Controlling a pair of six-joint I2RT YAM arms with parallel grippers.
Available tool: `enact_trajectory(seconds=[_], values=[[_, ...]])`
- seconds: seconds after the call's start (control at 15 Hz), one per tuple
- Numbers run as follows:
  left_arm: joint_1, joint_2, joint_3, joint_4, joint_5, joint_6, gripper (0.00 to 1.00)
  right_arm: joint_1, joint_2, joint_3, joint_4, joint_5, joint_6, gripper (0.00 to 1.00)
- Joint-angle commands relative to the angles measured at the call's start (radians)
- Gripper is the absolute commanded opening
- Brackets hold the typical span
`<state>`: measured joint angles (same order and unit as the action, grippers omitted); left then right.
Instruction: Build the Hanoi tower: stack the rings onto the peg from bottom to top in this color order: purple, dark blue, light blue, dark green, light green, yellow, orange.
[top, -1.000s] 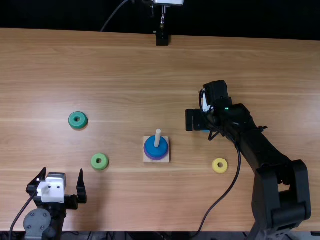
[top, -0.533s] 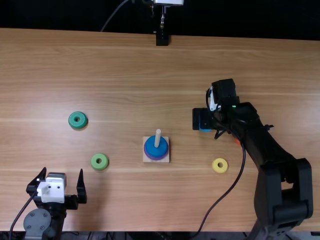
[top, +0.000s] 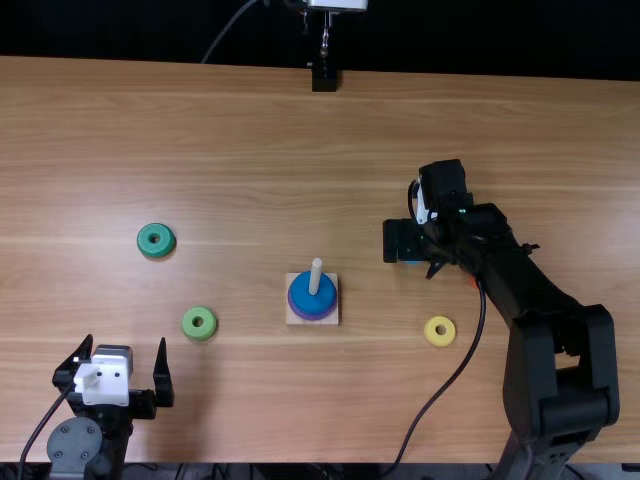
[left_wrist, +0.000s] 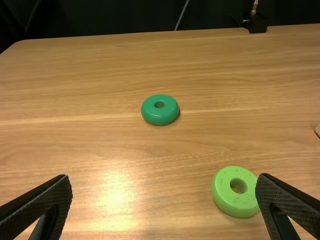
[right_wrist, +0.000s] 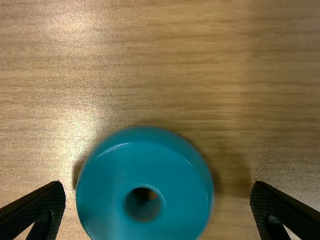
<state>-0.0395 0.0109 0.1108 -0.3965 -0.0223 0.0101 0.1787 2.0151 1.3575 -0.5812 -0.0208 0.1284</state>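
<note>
Light blue ring (right_wrist: 100, 185) lies beneath the open right end effector (top: 408, 243).

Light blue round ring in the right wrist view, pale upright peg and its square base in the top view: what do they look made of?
The light blue ring looks like glossy plastic, possibly painted wood: smooth, evenly coloured, with bright highlights. The pale peg and square base look like plain matt wood, judging by their light tan colour.
</note>
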Motion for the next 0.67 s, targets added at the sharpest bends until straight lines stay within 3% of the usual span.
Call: enact_trajectory(seconds=[0.0,0.07,0.13,0.4,0.47,0.6], values=[[-0.002,-0.011,-0.111,-0.051,-0.009,-0.008,1.0,-0.002,0.028,0.035,0.0,0.024,-0.001,0.54],[-0.002,-0.011,-0.111,-0.051,-0.009,-0.008,1.0,-0.002,0.028,0.034,0.0,0.043,-0.003,0.41],[-0.002,-0.011,-0.111,-0.051,-0.009,-0.008,1.0,-0.001,0.028,0.032,-0.002,0.047,-0.003,0.33],[-0.002,-0.011,-0.111,-0.051,-0.009,-0.008,1.0,0.005,0.027,0.029,-0.005,0.047,0.0,0.16],[-0.002,-0.011,-0.111,-0.051,-0.009,-0.008,1.0,0.005,0.027,0.028,-0.005,0.048,-0.001,0.07],[-0.002,-0.011,-0.111,-0.051,-0.009,-0.008,1.0,0.005,0.02,0.035,-0.018,0.048,-0.005,0.01]])
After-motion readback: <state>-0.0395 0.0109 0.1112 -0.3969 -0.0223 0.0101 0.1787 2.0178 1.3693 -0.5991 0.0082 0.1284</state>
